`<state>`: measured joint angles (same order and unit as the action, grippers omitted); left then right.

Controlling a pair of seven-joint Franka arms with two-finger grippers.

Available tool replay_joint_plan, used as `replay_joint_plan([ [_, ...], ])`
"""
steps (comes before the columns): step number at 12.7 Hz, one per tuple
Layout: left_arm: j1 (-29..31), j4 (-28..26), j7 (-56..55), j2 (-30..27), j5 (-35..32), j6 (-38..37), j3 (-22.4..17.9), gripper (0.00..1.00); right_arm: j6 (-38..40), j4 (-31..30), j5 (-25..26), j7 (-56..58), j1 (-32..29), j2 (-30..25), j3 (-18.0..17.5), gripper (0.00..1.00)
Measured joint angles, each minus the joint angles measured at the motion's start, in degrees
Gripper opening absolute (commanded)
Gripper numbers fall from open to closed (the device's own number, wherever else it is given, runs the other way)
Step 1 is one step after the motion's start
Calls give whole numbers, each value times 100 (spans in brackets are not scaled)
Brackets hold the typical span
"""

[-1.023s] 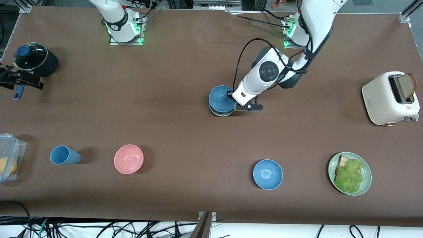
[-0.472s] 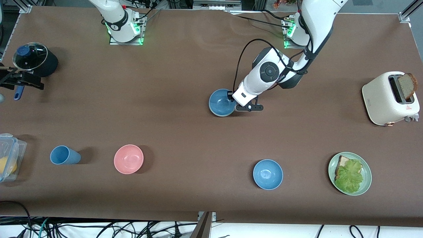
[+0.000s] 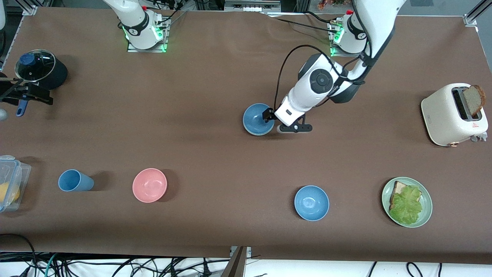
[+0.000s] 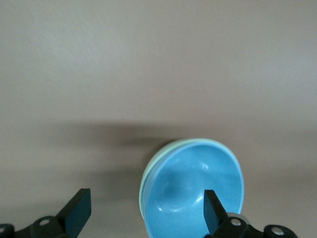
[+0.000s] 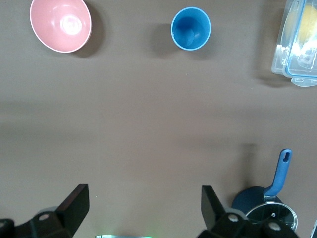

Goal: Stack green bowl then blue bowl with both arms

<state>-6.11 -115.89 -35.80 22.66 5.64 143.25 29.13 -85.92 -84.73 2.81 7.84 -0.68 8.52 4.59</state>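
Brown table (image 3: 215, 161) carries blue bowl (image 3: 258, 118) nested in green bowl (image 4: 148, 171)

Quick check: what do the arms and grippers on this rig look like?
Two glossy white arms, the left arm with dark joint bands, a round dark cap and a looping black cable; green lights glow at both bases. Left gripper and right gripper: slim black fingers.

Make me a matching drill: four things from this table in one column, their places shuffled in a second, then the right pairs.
Things:
1. blue bowl
2. bread slice
3. lettuce
4. pot

Places:
A. on the green plate
B. nested in the green bowl
C. at the right arm's end of the table
D. in the toaster

Pairs: 1-B, 2-D, 3-A, 4-C
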Motion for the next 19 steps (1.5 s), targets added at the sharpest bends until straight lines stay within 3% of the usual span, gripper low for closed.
replay_joint_plan([
  [5, 729, 38, 15, -1286, -1, -353, -356, 100, -8, 0, 1, 0, 4, 0, -2, 100],
  [8, 795, 122, 165, -1941, -128, -1379, -995, 100, -9, 0, 2, 0, 5, 0, -2, 100],
  [11, 789, 1039, 1385, -2142, -193, -3322, -1848, 100, -9, 0, 3, 0, 5, 0, -2, 100],
  [14, 756, 1860, 2062, -2162, -264, -4883, -2427, 100, -9, 0, 10, 0, 5, 0, -2, 100],
  [17, 736, 2191, 2683, -2160, -372, -5275, -2781, 100, -9, 0, 13, 0, 5, 0, -1, 100],
  [19, 716, 2221, 2825, -2149, -702, -5299, -2809, 100, -9, 0, 13, 0, 5, 0, -1, 100],
])
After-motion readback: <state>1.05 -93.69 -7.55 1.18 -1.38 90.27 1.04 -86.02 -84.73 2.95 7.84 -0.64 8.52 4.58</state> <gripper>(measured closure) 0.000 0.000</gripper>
